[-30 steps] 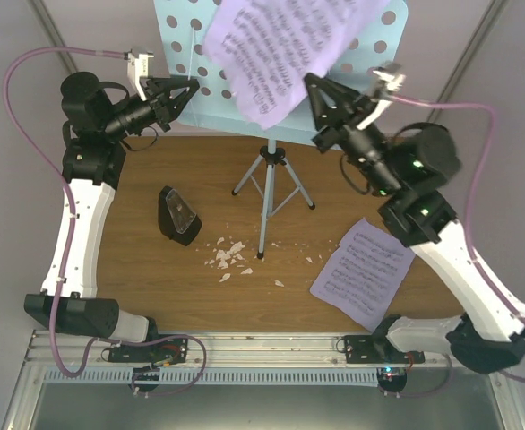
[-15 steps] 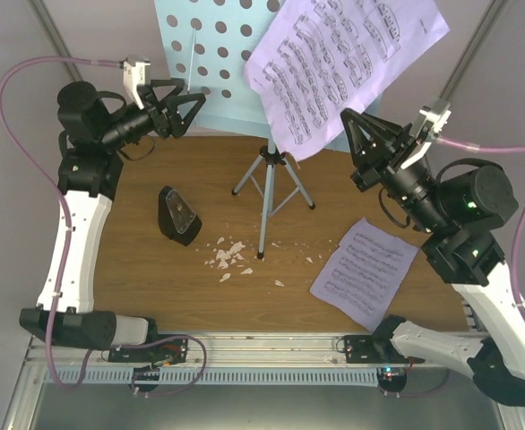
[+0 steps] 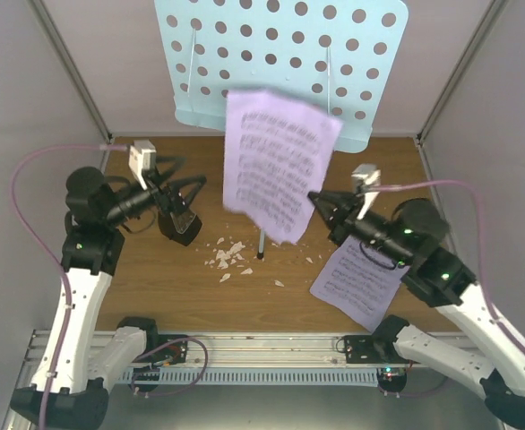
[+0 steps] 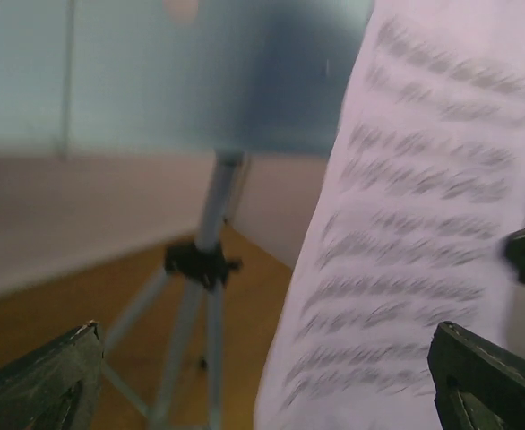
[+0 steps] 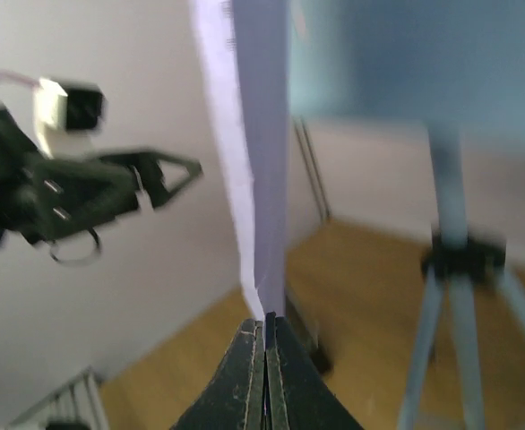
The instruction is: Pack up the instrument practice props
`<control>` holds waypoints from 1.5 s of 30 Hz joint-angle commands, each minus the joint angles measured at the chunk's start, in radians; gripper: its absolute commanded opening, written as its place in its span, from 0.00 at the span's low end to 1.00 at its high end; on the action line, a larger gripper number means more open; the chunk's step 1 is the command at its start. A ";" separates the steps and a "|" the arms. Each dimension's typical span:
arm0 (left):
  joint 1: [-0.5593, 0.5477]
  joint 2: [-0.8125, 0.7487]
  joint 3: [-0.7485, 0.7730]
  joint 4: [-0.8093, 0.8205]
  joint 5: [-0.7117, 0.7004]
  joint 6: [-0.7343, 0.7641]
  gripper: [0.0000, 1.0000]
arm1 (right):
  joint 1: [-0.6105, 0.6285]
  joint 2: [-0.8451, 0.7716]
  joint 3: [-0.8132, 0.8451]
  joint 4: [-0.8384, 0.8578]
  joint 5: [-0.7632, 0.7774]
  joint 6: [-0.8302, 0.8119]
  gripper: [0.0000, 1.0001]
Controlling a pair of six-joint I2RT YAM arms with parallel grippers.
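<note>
Right gripper (image 5: 265, 324): pressed together on the edge of a lilac sheet-music page (image 3: 276, 166).
Held page: kept upright in the air, in front of the light blue music stand (image 3: 280, 54).
Left gripper (image 3: 189, 199): spread wide, nothing gripped; seen over the black metronome (image 3: 180, 229).
Second page (image 3: 361, 279): laid flat on the tabletop (image 3: 146, 278), beneath the right arm.
Crumbs (image 3: 227, 255): scattered near the tripod foot.
</note>
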 commanded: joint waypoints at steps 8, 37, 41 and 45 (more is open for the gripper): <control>0.001 -0.169 -0.413 -0.014 0.129 0.006 0.96 | -0.008 0.004 -0.458 -0.001 0.023 0.353 0.00; 0.001 -0.174 -0.574 -0.021 -0.031 0.016 0.95 | -0.406 0.246 -0.178 -0.872 0.135 0.375 0.00; 0.001 -0.167 -0.580 -0.011 -0.029 0.011 0.95 | -0.456 0.234 -0.172 -0.900 0.173 0.367 0.01; 0.001 -0.169 -0.579 -0.010 -0.029 0.013 0.95 | -0.474 0.219 -0.197 -0.905 0.208 0.375 0.01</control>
